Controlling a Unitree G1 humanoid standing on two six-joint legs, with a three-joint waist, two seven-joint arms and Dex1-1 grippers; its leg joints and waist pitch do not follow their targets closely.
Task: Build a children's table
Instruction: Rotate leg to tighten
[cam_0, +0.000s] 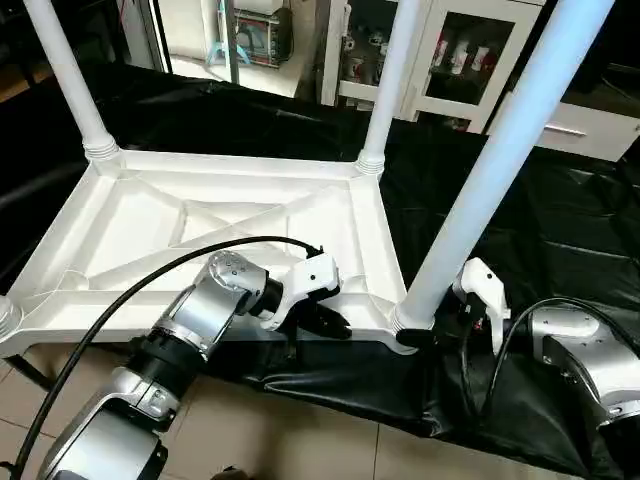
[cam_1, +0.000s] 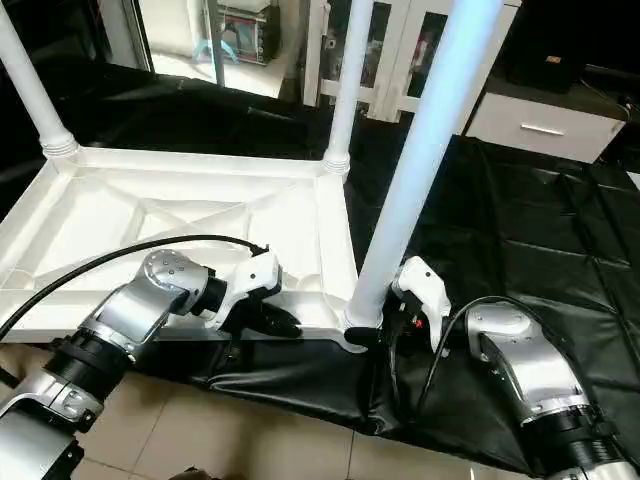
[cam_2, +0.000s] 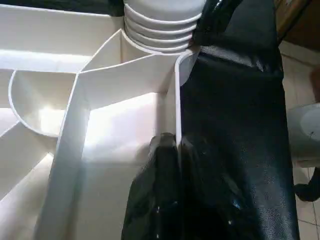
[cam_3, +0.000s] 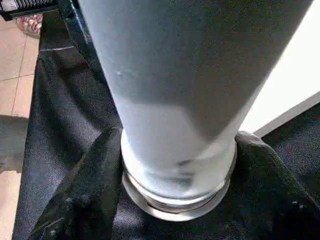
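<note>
The children's table top (cam_0: 200, 215) lies upside down on a black cloth, its X-ribbed underside facing up. White legs stand in the far left socket (cam_0: 65, 75) and the far right socket (cam_0: 390, 90). A third leg (cam_0: 500, 150) rises, slightly tilted, from the near right corner. My left gripper (cam_0: 330, 322) is shut on the thin near rim (cam_2: 176, 100) of the top, just left of that corner. My right gripper (cam_1: 365, 335) hugs the base of the near right leg (cam_3: 175, 125), one black finger (cam_3: 95, 185) pressed on each side of it.
The black cloth (cam_0: 540, 230) covers the work surface and hangs over its near edge above a tiled floor (cam_0: 300, 440). A black cable (cam_0: 120, 290) arcs over my left forearm. Glass-door cabinets (cam_0: 450, 50) stand behind.
</note>
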